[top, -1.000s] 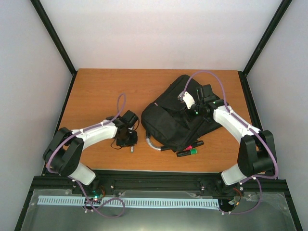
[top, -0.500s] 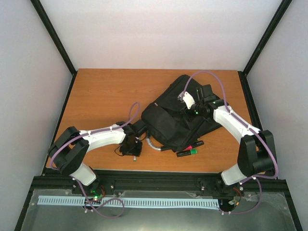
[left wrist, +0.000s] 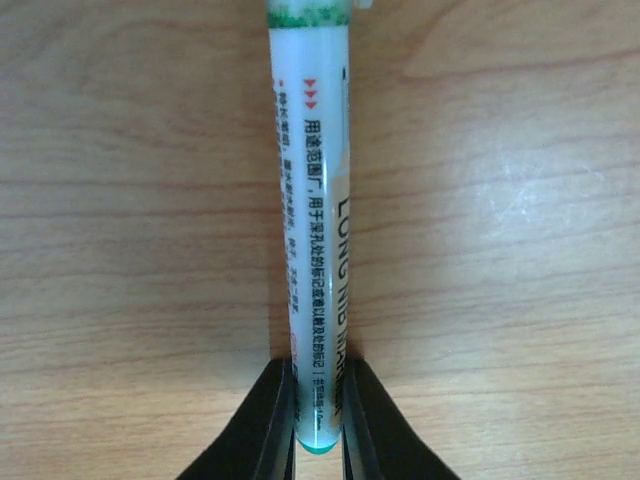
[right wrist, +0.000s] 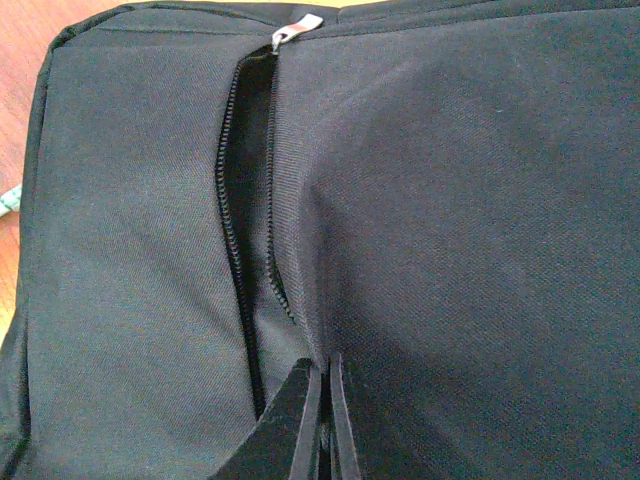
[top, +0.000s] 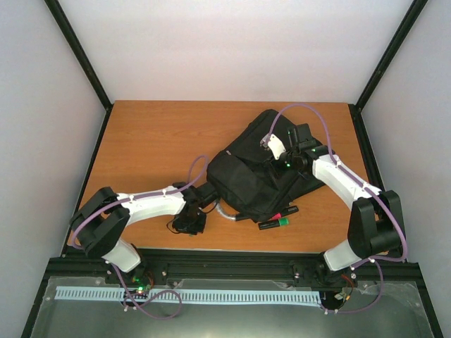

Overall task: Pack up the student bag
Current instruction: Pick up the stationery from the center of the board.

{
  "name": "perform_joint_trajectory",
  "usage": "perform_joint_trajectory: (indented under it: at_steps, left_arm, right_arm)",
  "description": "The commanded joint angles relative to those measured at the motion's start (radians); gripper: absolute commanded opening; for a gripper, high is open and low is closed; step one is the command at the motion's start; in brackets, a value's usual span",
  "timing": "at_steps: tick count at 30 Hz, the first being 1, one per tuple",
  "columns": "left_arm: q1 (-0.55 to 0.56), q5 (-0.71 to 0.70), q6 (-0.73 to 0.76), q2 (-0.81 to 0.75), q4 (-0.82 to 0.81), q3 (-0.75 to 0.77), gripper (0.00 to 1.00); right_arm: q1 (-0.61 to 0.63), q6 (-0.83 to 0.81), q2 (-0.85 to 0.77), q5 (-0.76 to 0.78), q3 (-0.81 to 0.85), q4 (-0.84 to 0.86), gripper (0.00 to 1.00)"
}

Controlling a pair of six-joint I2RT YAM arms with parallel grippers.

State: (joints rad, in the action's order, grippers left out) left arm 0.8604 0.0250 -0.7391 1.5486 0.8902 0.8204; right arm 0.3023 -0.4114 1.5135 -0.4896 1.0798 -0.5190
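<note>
Wood table [top: 155,141]. Left gripper [left wrist: 318,405] is at 7 o'clock of the tabletop, near the front edge. Its jaws are clamped on the butt end of a white marker [left wrist: 315,200] with a green band. The barrel runs toward 12 in the wrist view, over bare wood; can't tell if it touches the table.

Black backpack [top: 243,172] lies flat right of centre, roughly 3 o'clock. Its grey loop [top: 224,211] is at its 7 o'clock corner, near the left gripper. Green marker [top: 273,223] and pink marker [top: 285,212] lie loose on the table at the backpack's 5 o'clock edge.

Right gripper [right wrist: 325,395] is on top of the backpack, jaws together, pinching a fold of fabric just beside the open zip [right wrist: 240,200]. Silver zip pull [right wrist: 296,30] is at 12 in that view.
</note>
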Motion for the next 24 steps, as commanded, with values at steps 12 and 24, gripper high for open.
perform_joint_trajectory:
  at_steps: [12, 24]
  left_arm:
    - [0.010, -0.161, -0.003, -0.192, 0.019, 0.100, 0.01]
    - [0.011, 0.080, 0.288, -0.237, -0.316, 0.120, 0.01]
  right_arm:
    - [-0.008, -0.010, -0.011, -0.022, 0.009, 0.012, 0.03]
    - [-0.014, -0.012, -0.030, -0.015, 0.006, 0.013, 0.03]
